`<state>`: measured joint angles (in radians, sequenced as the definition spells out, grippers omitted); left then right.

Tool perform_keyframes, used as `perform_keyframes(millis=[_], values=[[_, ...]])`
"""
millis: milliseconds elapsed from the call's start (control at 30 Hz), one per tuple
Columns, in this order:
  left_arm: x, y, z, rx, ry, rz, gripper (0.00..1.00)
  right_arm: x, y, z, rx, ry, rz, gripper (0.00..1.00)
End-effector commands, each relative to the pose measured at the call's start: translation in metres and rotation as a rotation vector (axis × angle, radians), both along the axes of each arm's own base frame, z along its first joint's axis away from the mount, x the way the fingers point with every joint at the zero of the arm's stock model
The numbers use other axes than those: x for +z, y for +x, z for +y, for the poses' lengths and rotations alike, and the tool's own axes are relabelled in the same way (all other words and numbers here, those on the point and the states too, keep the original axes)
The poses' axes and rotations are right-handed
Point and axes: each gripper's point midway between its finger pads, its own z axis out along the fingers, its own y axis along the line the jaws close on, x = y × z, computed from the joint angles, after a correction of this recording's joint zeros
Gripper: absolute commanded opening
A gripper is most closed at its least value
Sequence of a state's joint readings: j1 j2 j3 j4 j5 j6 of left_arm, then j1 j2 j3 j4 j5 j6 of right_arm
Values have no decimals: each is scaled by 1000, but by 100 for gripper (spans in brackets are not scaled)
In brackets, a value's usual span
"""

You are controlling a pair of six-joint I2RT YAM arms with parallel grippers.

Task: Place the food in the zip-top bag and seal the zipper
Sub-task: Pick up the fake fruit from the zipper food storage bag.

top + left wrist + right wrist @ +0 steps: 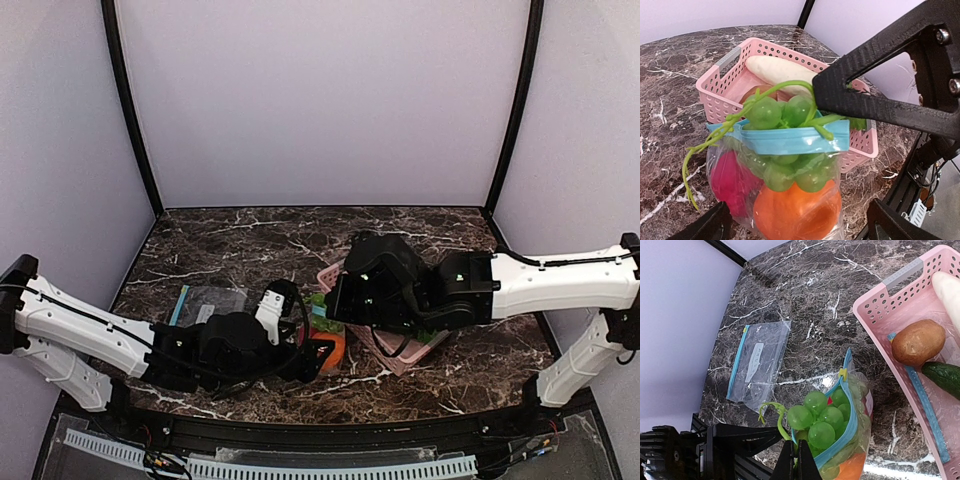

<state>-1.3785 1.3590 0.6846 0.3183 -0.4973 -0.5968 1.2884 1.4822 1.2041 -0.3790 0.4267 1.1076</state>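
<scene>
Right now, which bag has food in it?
The bag by the pink basket: grapes poke out of its top. The other bag lies flat and empty.

We see a table topped in a dark brown marble pattern threaded with white veins, and it fills the floor of a small booth. 3 plain walls close it in: a back wall, a left wall and a right wall, all bare and pale lavender-grey. 2 thin black posts rise at the corners where the back wall meets the sides, leaning outward toward the top in the overhead view. Along the table's near edge runs a black rail, and just below it a white slotted strip. The light is soft and even, with a faint sheen on the stone.
</scene>
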Motion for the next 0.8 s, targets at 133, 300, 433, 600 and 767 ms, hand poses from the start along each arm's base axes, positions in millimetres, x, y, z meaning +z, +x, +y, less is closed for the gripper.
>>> perform_keyframes(millis=[133,300,433,600,767], values=[[-14,8,3,90,-10,41,99,-3,1,13,-36,17,14,0],[-36,10,7,128,64,80,99,-1,2,13,-43,25,12,0],[-50,10,10,135,114,91,99,0,3,11,-49,26,7,0],[-66,7,8,110,182,100,93,1,3,11,-52,30,6,0],[-72,8,6,92,244,77,79,1,3,11,-51,27,3,0]])
